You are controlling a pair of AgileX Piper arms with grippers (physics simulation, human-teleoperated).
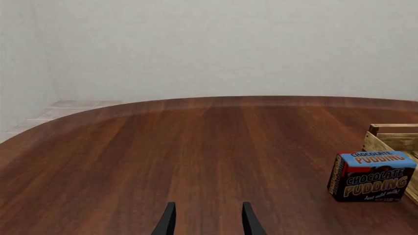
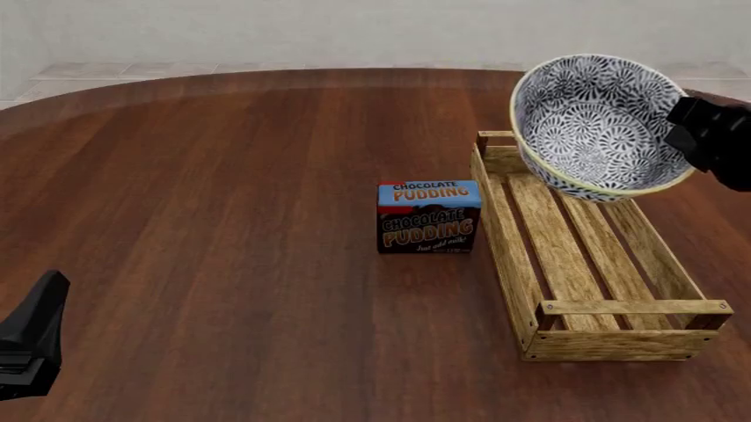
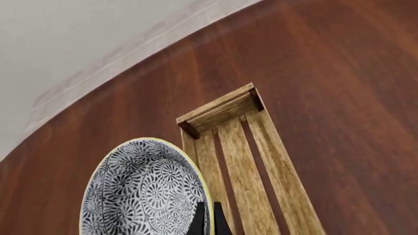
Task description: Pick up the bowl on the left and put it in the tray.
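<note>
While the right gripper (image 3: 207, 215) pinches the bowl (image 2: 599, 123) by its rim, fingers closed on the wall, the bowl hangs above the far end of the tray (image 2: 586, 264), not touching it. To do this step well, I judge it should level the bowl, bring it over the middle slats and lower it until the base sits between the side rails before letting go; released tilted, it could roll or catch a rail. The bowl is tipped, its mouth facing toward the camera and leftward; being round, it has no long axis. The tray's long axis runs away from the arms. The left gripper (image 1: 207, 220) sits low over the table (image 2: 211, 220), fingers apart and empty, well clear of the pudding box (image 2: 428, 216).
</note>
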